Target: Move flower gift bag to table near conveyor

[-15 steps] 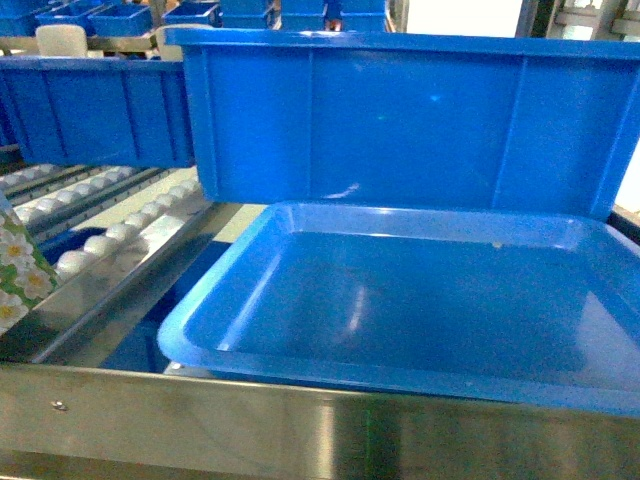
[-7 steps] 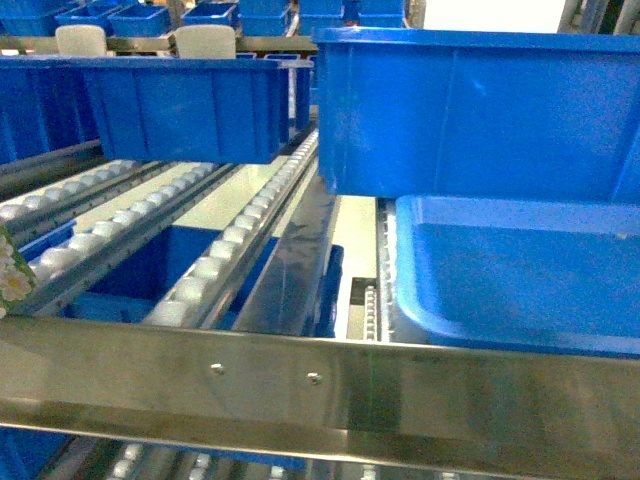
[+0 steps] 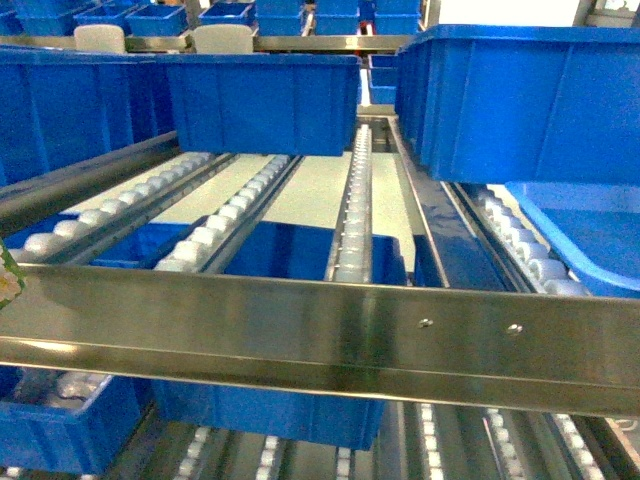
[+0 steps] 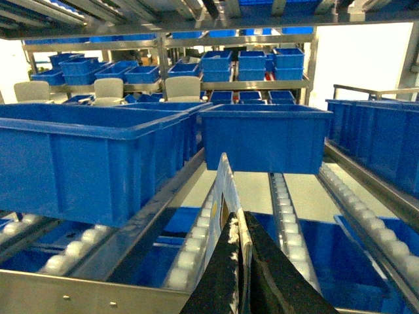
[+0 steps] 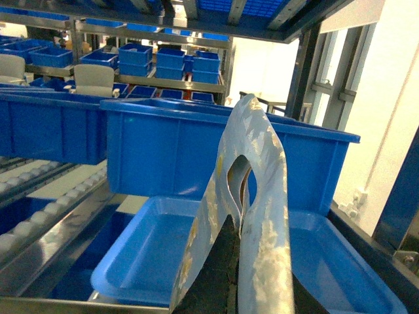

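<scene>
- Head view: the conveyor [image 3: 350, 215] fills the frame, steel rails with lanes of small white rollers running from the lower edge up toward the middle.
- A wide steel crossbar [image 3: 320, 325] spans the frame from left to right just below the centre.
- A blue bin [image 3: 262, 100] sits on the rollers at upper centre, a larger blue bin [image 3: 530, 100] at upper right, and the corner of a blue tray [image 3: 590, 235] shows at the right edge.
- Only a sliver of the flower gift bag [image 3: 8, 280] shows at the far left edge, green with a white blossom; neither of my grippers appears in this view.
- Left wrist view: my left gripper [image 4: 252, 281] rises from the bottom centre, its dark fingers [image 4: 278, 281] closed together on a thin upright edge of the bag [image 4: 222, 216], which stands as a pale panel in the lower middle of the frame.
- Behind it, rollers run up the frame, with blue bins at left and centre.
- Right wrist view: my right gripper [image 5: 236, 275] sits at the bottom centre, clamped on the bag's handle [image 5: 252, 196], a pale blue-white strip with a cut-out hole that stands up through the middle of the frame.
- The blue tray [image 5: 163, 255] lies behind and below the handle, with a deep blue bin [image 5: 177, 157] behind it.
- The bag hangs between both grippers in front of the conveyor.
</scene>
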Tool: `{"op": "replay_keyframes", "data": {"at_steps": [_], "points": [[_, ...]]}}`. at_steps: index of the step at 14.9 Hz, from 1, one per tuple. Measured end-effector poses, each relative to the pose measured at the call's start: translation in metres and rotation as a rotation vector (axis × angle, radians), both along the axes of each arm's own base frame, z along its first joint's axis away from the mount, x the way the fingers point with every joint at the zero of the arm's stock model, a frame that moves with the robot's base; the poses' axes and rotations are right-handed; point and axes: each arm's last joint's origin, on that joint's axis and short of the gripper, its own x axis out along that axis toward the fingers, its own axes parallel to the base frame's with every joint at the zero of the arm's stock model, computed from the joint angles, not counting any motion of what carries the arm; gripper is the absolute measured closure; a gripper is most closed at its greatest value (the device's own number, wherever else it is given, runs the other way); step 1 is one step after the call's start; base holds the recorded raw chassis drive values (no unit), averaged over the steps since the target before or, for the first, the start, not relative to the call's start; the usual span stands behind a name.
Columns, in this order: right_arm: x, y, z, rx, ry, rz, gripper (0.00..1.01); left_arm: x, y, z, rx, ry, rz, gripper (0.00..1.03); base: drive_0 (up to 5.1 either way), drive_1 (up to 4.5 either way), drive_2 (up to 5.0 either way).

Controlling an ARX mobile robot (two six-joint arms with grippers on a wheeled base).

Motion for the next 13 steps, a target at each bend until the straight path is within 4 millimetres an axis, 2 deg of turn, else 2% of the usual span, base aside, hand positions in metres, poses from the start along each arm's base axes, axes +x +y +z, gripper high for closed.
{"op": "replay_keyframes", "data": {"at_steps": [13], "points": [[0.0,0.0,-0.0003,0.0,0.001,0.0,0.99,0.0,0.0,-0.0001,0.0,0.001,0.0,1.01,-4.7,0.98,3.8]]}}
